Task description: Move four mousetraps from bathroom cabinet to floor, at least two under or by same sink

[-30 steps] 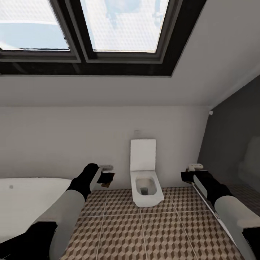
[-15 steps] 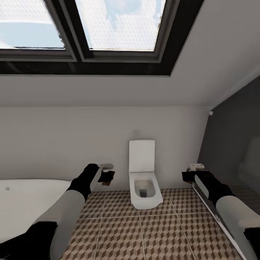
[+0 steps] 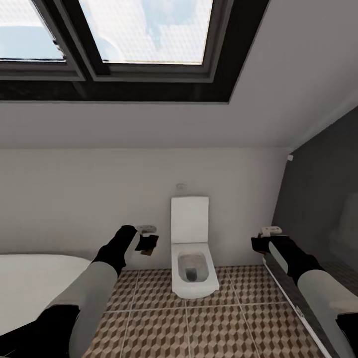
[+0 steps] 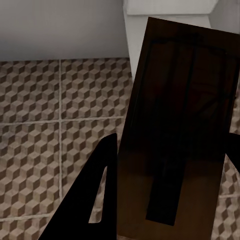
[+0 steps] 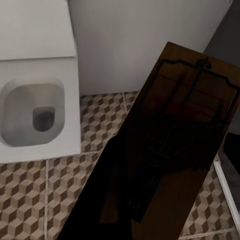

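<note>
Two mousetraps up, one per arm: left gripper [image 3: 149,243] jaws clamped on a dark-wired brown mousetrap [image 4: 175,135], right gripper [image 3: 257,244] on another [image 5: 170,150].

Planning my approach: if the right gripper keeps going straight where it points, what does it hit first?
Judging by its wrist view, probably the tiled bathroom floor beside the toilet, just short of the white wall. Depth is uncertain. The held mousetrap would touch first.

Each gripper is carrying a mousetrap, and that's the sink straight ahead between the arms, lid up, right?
Not the sink: it is the toilet, lid up, standing on the tiled floor, as the head view shows. The rest holds: the left gripper holds a mousetrap, and the right gripper holds another mousetrap.
</note>
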Available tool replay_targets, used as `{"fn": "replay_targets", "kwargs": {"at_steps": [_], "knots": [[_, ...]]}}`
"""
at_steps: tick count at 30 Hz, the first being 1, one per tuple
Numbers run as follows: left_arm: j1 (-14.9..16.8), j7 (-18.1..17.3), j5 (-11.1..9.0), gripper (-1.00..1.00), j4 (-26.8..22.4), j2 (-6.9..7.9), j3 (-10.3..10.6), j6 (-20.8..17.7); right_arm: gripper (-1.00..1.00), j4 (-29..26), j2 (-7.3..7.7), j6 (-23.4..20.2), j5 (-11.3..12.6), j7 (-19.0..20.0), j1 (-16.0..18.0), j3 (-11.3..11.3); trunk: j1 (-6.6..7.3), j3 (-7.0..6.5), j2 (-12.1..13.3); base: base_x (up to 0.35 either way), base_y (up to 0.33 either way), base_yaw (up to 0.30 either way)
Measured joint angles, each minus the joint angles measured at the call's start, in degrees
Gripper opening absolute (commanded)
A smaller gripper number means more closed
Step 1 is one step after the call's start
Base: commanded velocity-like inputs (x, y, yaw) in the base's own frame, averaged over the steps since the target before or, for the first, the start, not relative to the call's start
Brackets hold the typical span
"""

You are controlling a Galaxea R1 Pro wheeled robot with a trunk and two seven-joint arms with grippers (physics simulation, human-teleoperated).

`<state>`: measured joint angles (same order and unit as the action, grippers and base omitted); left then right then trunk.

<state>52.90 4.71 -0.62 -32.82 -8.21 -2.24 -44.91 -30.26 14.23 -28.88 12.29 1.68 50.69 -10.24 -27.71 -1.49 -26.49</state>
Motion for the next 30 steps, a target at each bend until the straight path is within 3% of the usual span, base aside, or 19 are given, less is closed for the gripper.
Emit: {"fn": "replay_targets", "kwargs": {"at_steps": [15,30], "knots": [[0.00,0.09,0.06,-1.00,-0.06,0.08,-0.03,-0.01,-1.00,0.15,-0.03,0.00,0.00,-0.16,0.00,-0.17,-0.01,0.00,0.00,0.222,-0.101,0.000],[0.00,0.16,0.07,-1.00,-0.07,0.10,0.09,0.00,-1.00,1.25,-0.09,0.08,0.03,-0.38,0.00,-0.18,-0.02,0.00,0.00,0.028,-0.004,0.000]]}}
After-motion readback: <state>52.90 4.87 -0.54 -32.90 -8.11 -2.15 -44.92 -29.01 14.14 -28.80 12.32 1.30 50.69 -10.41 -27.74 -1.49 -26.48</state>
